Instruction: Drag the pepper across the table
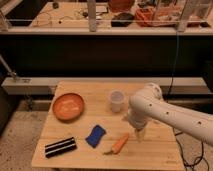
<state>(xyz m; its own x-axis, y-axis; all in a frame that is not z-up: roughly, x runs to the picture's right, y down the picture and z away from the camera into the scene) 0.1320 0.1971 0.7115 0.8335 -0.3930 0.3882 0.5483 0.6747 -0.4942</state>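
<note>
The pepper (119, 144), small, orange and tapered, lies on the light wooden table (95, 92) near its front edge, with its dark stem tip pointing front-left. My white arm reaches in from the right and bends down over the table. Its gripper (138, 133) points downward just right of the pepper's thick end, close to the tabletop. The gripper is open and nothing sits between its fingers. It is apart from the pepper.
A round orange bowl (68, 106) sits at the table's left. A white cup (116, 101) stands mid-table, just left of my arm. A blue sponge (95, 135) lies left of the pepper, with a black striped object (60, 147) at the front left.
</note>
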